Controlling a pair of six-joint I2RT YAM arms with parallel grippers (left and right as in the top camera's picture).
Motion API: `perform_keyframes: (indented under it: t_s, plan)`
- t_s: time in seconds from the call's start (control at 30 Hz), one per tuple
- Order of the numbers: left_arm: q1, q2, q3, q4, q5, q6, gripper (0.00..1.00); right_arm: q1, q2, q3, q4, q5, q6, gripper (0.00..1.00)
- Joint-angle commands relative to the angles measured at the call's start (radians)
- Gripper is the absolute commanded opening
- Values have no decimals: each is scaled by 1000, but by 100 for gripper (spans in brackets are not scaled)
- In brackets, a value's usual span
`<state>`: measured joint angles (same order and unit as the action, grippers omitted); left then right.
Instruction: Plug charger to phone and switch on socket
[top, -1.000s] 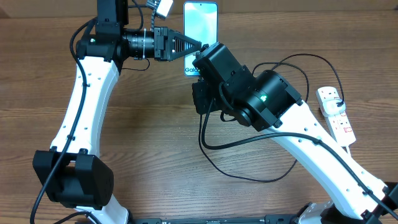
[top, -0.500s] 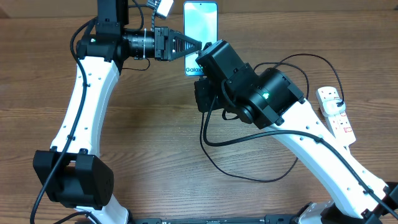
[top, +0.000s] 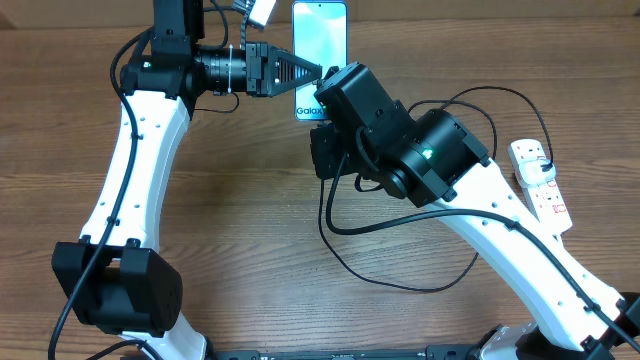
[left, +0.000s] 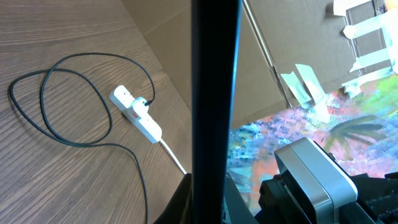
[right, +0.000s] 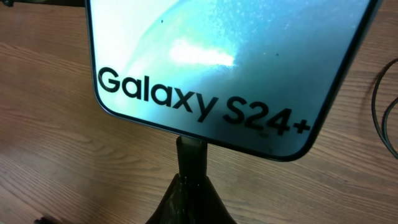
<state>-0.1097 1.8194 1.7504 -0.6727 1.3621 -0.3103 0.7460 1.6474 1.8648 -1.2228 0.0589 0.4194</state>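
Observation:
The phone (top: 320, 35) has a light blue screen and is held up in the air at the back centre. My left gripper (top: 316, 72) is shut on its long left side. In the left wrist view the phone is a dark upright bar (left: 214, 93) between my fingers (left: 208, 202). My right gripper (right: 193, 196) is shut on the charger connector (right: 190, 155). The connector's tip meets the phone's bottom edge under the "Galaxy S24+" lettering (right: 199, 102). The black charger cable (top: 400, 265) loops across the table to the white socket (top: 540, 185) at the right.
The right arm's bulky black wrist (top: 400, 145) covers its fingers in the overhead view. A cardboard wall with tape and a colourful picture (left: 323, 124) stands at the right side of the table. The socket's white cord (left: 174, 158) runs towards that wall.
The phone and my left gripper have stayed in place. My right gripper has moved a little closer to the phone's bottom end with the connector.

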Motion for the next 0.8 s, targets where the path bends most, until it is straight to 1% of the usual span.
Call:
perform_keyframes:
  t_s: [0.0, 0.1, 0.37, 0.77]
  plan:
    - [-2, -22, 25, -2, 52, 40, 4, -14, -15, 29, 26, 15, 2, 4]
    - [-2, -22, 25, -14, 52, 61, 4, -14, -15, 29, 29, 15, 2, 4]
    - [-2, -22, 25, -38, 52, 64, 4, -14, -15, 29, 45, 19, -6, 4]
    - [-2, -22, 25, -57, 52, 64, 4, -14, -15, 29, 55, 70, -89, 4]
